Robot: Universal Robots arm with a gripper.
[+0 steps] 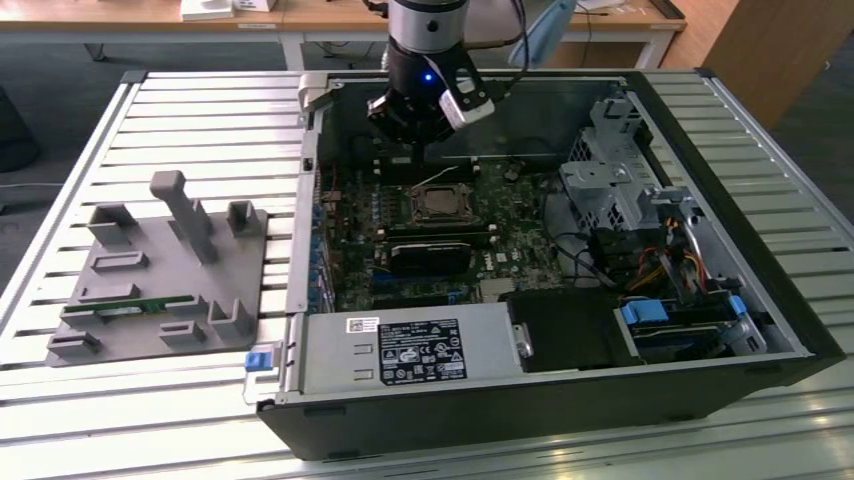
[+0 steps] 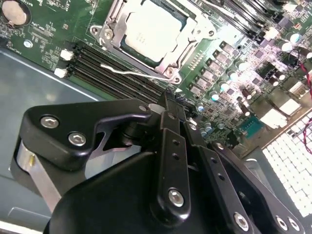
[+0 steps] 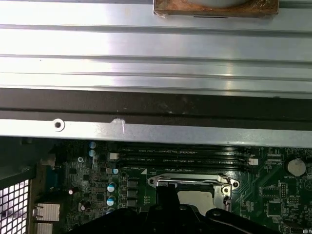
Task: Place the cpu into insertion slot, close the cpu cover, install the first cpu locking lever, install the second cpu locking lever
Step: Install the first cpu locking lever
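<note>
The cpu (image 2: 150, 30) lies flat in the insertion slot (image 1: 438, 204) on the green board, its pale metal top showing. The cpu cover (image 2: 196, 33) is folded down around it, with the chip in its window; in the first wrist view the cover (image 3: 185, 181) frames the cpu (image 3: 196, 197) as well. A thin wire locking lever (image 2: 127, 71) stands off the socket's side, and it also rises behind the socket as the lever (image 1: 433, 179) in the exterior view. My gripper (image 1: 418, 160) (image 2: 168, 100) hovers just behind the socket, above the lever, shut and holding nothing.
A long black card (image 1: 430, 255) sits in front of the socket, with black memory slots (image 2: 109, 66) beside it. The case's back wall (image 3: 156, 63) is close behind my gripper. A drive cage (image 1: 614, 180) and power supply (image 1: 407, 350) fill the case. A grey fixture (image 1: 160, 270) lies outside.
</note>
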